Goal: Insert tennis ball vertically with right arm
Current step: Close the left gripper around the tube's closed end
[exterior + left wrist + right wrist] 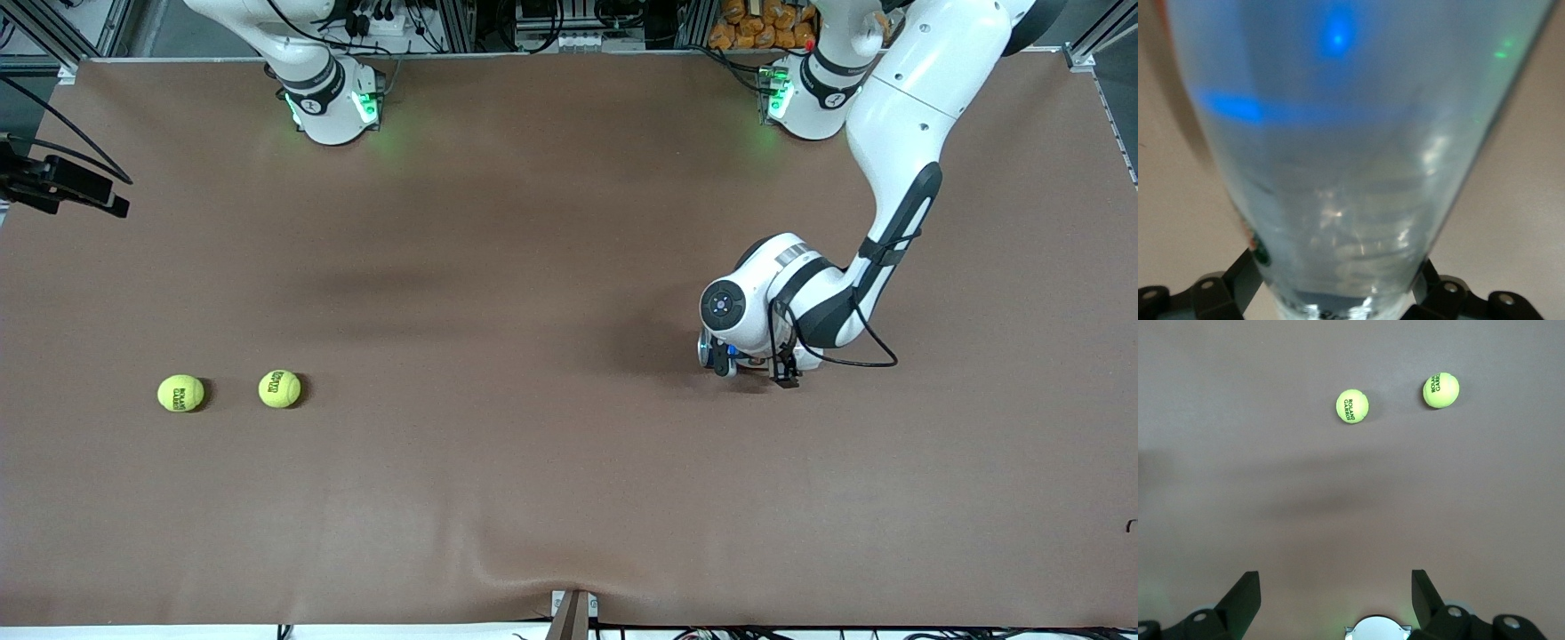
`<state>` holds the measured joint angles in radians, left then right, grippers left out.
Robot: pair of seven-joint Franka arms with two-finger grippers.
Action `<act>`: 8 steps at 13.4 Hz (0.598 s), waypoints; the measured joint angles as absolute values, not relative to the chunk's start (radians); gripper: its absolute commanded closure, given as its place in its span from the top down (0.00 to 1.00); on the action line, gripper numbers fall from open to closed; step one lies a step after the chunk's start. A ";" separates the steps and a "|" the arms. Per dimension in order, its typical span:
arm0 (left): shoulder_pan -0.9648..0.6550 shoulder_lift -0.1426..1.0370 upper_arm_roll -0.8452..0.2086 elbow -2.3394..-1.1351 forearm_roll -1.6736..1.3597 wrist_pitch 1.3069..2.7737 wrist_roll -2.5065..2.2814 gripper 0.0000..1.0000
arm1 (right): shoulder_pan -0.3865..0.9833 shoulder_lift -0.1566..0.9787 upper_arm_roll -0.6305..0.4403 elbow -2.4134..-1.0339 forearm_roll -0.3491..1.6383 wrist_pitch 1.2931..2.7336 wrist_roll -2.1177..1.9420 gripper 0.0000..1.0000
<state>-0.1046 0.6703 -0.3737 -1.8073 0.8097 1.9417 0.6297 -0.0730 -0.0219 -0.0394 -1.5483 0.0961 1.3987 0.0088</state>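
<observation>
Two yellow-green tennis balls (180,393) (279,388) lie side by side on the brown table, toward the right arm's end. They also show in the right wrist view (1352,406) (1441,390). My right gripper (1335,577) is open and empty, high above the table, with both balls well ahead of its fingers (1245,590). It is at the edge of the front view. My left gripper (756,360) is low over the table toward the left arm's end, open around a clear plastic tube (1345,153) that fills the left wrist view. The wrist hides the tube in the front view.
The right arm's base (329,98) and the left arm's base (813,98) stand at the table's edge farthest from the front camera. My black right gripper (62,182) juts in at the right arm's end. A clamp (572,613) sits at the nearest edge.
</observation>
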 measured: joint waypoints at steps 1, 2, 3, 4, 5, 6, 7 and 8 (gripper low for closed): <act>-0.105 0.670 -0.375 -1.808 0.810 1.942 0.630 0.91 | -0.073 -0.022 -0.039 -1.548 0.096 1.399 0.009 1.00; -0.105 0.671 -0.376 -1.808 0.809 1.942 0.630 0.89 | -0.073 -0.022 -0.039 -1.548 0.096 1.399 0.009 1.00; -0.105 0.671 -0.376 -1.808 0.809 1.942 0.630 0.83 | -0.073 -0.022 -0.039 -1.548 0.096 1.399 0.009 1.00; -0.105 0.671 -0.376 -1.808 0.808 1.942 0.630 0.78 | -0.073 -0.022 -0.039 -1.548 0.096 1.399 0.009 1.00; -0.105 0.672 -0.376 -1.808 0.808 1.942 0.630 0.75 | -0.073 -0.022 -0.039 -1.548 0.096 1.399 0.009 1.00; -0.105 0.671 -0.377 -1.807 0.808 1.942 0.630 0.75 | -0.073 -0.022 -0.039 -1.548 0.096 1.399 0.009 1.00; -0.105 0.671 -0.377 -1.807 0.808 1.942 0.630 0.75 | -0.073 -0.022 -0.039 -1.548 0.096 1.399 0.009 1.00; -0.105 0.671 -0.378 -1.806 0.808 1.942 0.630 0.75 | -0.073 -0.022 -0.039 -1.548 0.096 1.399 0.009 1.00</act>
